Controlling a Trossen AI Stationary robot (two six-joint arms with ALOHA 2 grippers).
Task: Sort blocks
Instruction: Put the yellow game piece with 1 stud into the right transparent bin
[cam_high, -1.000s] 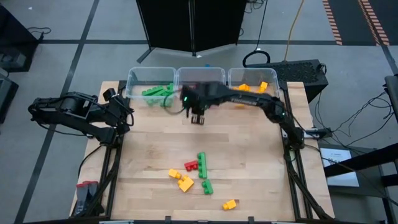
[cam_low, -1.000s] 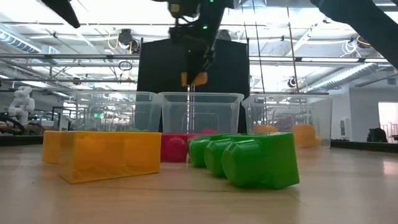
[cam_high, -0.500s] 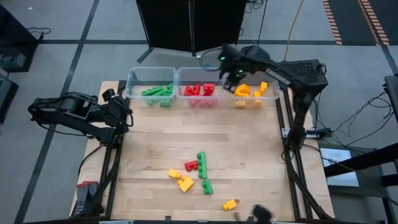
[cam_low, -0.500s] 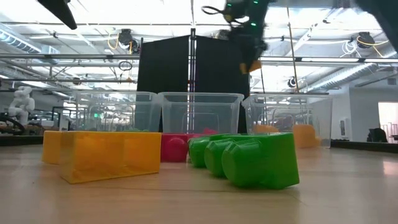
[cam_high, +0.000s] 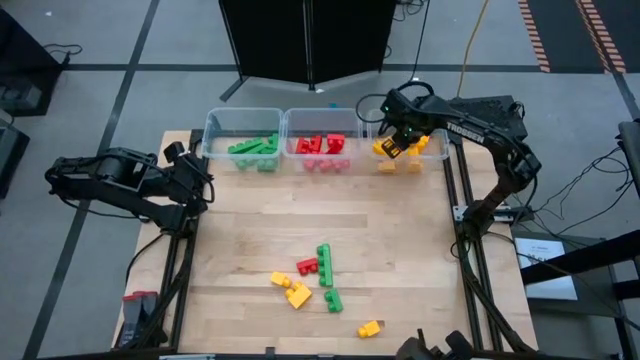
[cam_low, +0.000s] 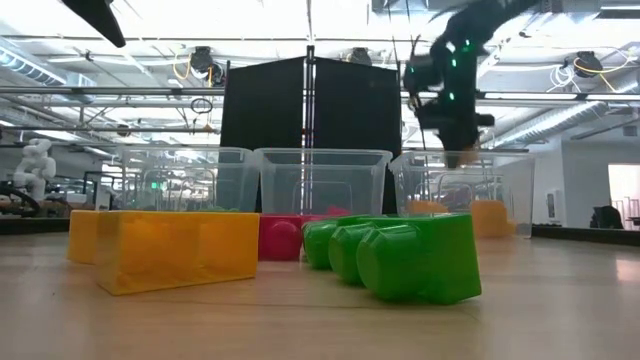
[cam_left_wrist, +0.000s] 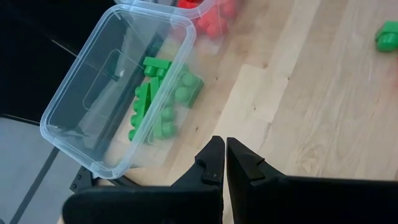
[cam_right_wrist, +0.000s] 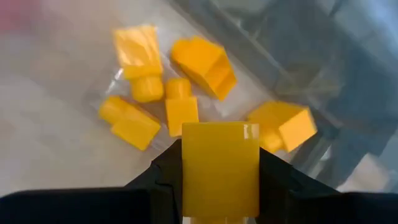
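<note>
Our right gripper (cam_right_wrist: 219, 186) has its jaws pinching a yellow block (cam_right_wrist: 220, 163), held in the air over the yellow bin (cam_high: 437, 120) at the far right of the row. Our left gripper (cam_left_wrist: 224, 163) waits at the left edge of the surface (cam_high: 250, 240) beside the green bin (cam_high: 212, 128), jaws pressed together on nothing.

Going near to far: at the near side of the surface lie the loose blocks (cam_high: 312, 276) not yet sorted, red, green and yellow together. Beyond them stand the three bins, with the red bin (cam_high: 290, 125) in the middle.

We judge the step in hand to be the drop. Next we need only spread the right jaws over the yellow pile (cam_right_wrist: 168, 93), then go back for another block.
</note>
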